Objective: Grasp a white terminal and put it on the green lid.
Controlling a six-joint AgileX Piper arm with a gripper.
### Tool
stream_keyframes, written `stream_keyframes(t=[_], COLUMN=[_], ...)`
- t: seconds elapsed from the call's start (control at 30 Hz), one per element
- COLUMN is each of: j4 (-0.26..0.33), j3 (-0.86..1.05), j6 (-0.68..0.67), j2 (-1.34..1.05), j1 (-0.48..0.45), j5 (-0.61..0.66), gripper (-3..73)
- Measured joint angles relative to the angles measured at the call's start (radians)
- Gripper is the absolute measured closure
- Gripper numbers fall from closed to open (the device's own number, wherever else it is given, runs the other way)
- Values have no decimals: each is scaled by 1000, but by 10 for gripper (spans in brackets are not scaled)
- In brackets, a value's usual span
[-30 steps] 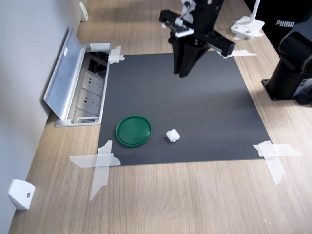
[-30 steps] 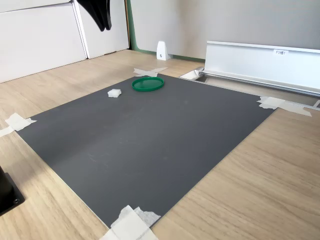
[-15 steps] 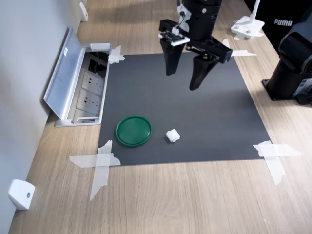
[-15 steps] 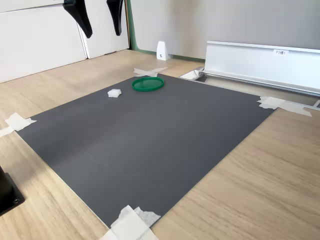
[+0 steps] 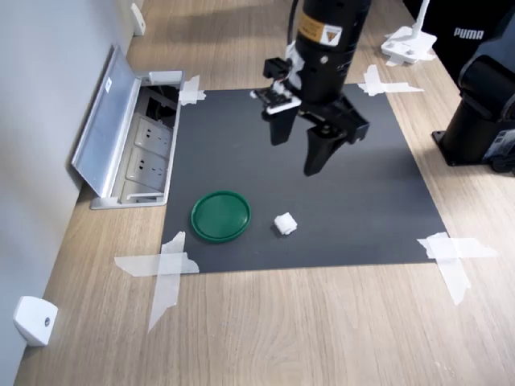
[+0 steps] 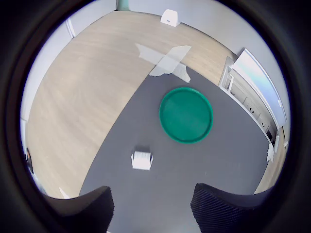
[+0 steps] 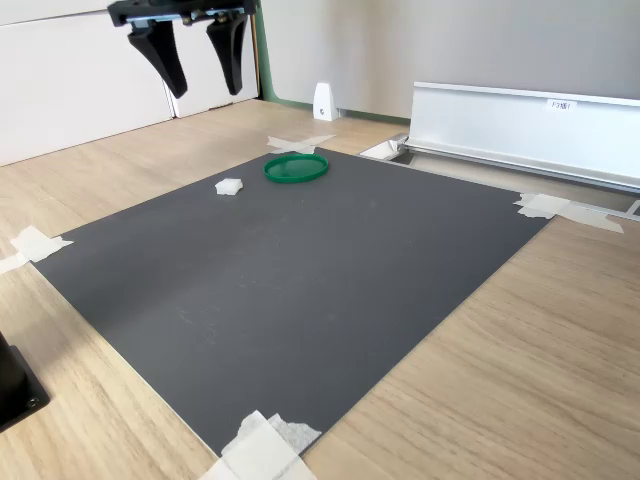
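The white terminal (image 6: 142, 160) (long axis unclear) sits beside the green lid (image 6: 186, 114); claw (image 5: 298, 153) wide.

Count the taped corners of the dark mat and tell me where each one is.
4, one per corner. First exterior view: by the socket box, behind the arm, near the green lid, and lower right.

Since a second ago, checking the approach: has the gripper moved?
Yes. In the first exterior view the gripper has opened and come down the dark mat, nearer the white terminal.
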Motion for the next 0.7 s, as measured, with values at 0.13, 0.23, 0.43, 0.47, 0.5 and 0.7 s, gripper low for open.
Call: stream_keyframes(t=[0.13, 0.23, 0.43, 0.47, 0.5, 0.7], j4=[25, 28, 31, 31, 31, 32], j3=[3, 27, 79, 84, 87, 92], j6=[-4, -8, -8, -10, -15, -32], j2=[45, 67, 81, 90, 100, 148], j1=[0, 0, 0, 0, 0, 29], j5=[-19, -50, -118, -127, -136, -177], gripper=[13, 13, 13, 13, 13, 13])
